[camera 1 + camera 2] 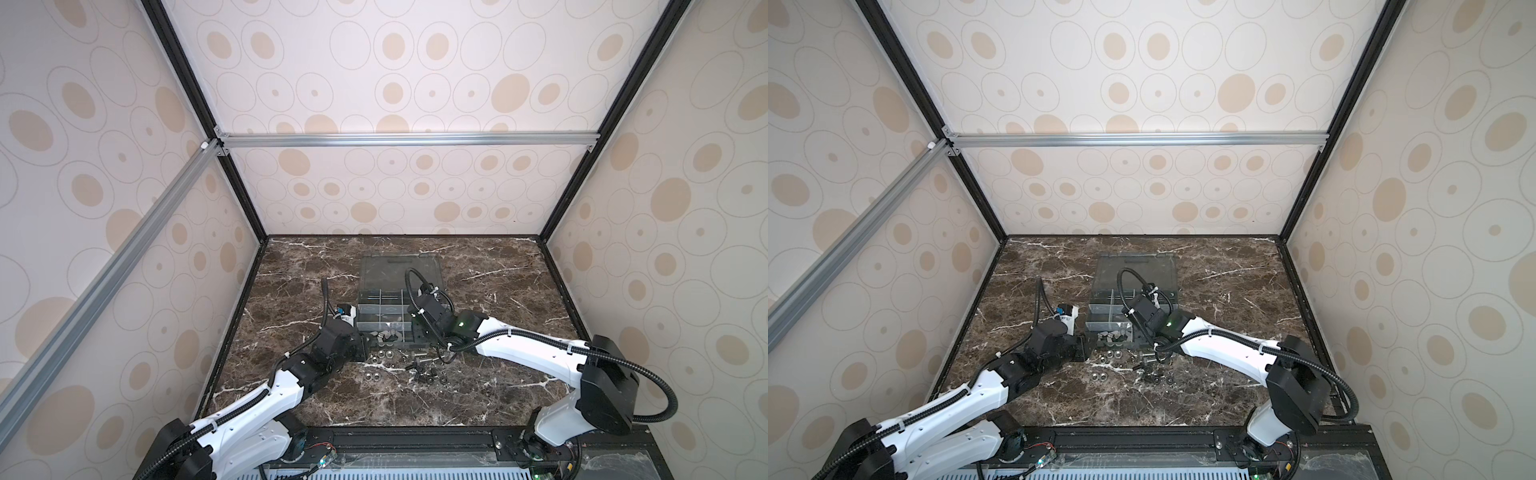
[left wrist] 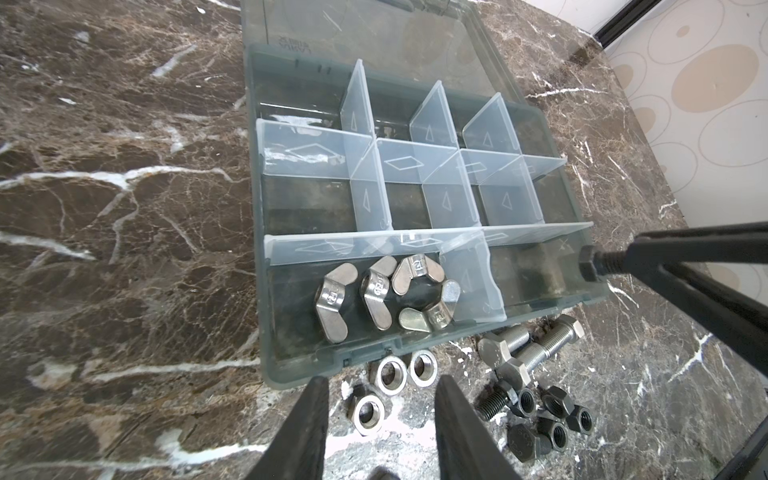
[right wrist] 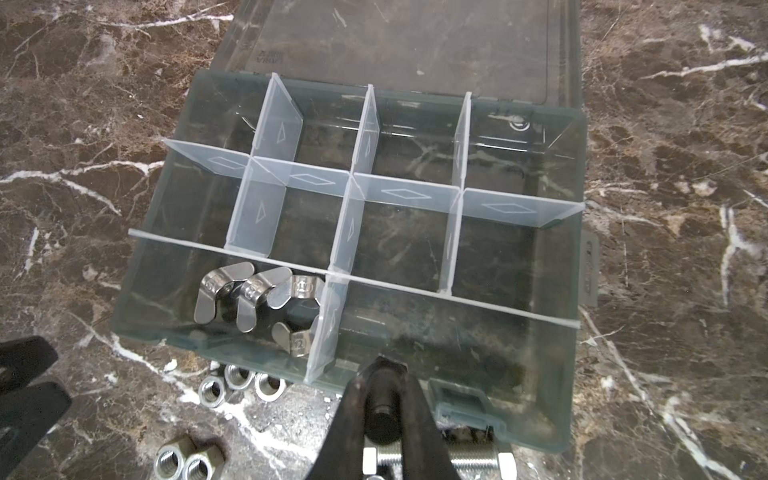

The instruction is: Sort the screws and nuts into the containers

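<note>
**Black screw headed for its own slot**

My left hand (image 2: pixel 382 386) hangs partway open with nothing in it, low over the silver hex nuts (image 2: pixel 423 368) on the desk (image 2: pixel 124 208), just in front of the box (image 2: pixel 291 365) (lined up for one of those, I'd guess). The wing nuts (image 2: pixel 376 291) sit in the near left compartment. My right hand (image 3: pixel 384 374) is pinched on a black screw (image 2: pixel 589 264) by its shaft, at the rim of the empty near right compartment (image 3: pixel 457 353); probably that's to keep screws apart from nuts. More silver screws (image 2: pixel 536 349) lie loose beside the box.

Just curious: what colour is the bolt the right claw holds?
Black. The bolt shows best in the left wrist view.
</note>
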You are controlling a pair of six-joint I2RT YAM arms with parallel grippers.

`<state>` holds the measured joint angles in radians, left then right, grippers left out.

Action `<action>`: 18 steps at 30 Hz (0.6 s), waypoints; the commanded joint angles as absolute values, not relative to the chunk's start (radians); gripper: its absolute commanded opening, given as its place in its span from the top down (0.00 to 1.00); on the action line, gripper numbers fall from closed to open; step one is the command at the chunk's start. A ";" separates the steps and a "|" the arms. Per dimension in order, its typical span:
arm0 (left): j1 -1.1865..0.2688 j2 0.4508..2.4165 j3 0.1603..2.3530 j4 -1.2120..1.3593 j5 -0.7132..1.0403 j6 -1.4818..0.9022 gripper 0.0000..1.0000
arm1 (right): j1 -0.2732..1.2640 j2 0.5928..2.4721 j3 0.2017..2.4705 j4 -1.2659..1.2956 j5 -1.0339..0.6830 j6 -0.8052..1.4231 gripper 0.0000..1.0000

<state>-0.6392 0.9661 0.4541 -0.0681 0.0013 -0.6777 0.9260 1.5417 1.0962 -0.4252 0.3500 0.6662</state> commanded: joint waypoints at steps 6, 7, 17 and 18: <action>-0.630 0.958 0.468 -0.067 0.000 -0.698 0.57 | 0.920 1.601 1.080 -0.386 0.319 0.684 0.82; -0.629 0.957 0.467 -0.069 0.000 -0.698 0.57 | 0.921 1.604 1.080 -0.386 0.318 0.686 0.81; -0.630 0.958 0.465 -0.067 -0.002 -0.698 0.58 | 0.920 1.598 1.072 -0.412 0.325 0.699 0.67; -0.630 0.960 0.465 -0.067 -0.002 -0.700 0.57 | 0.920 1.595 1.069 -0.412 0.326 0.701 0.67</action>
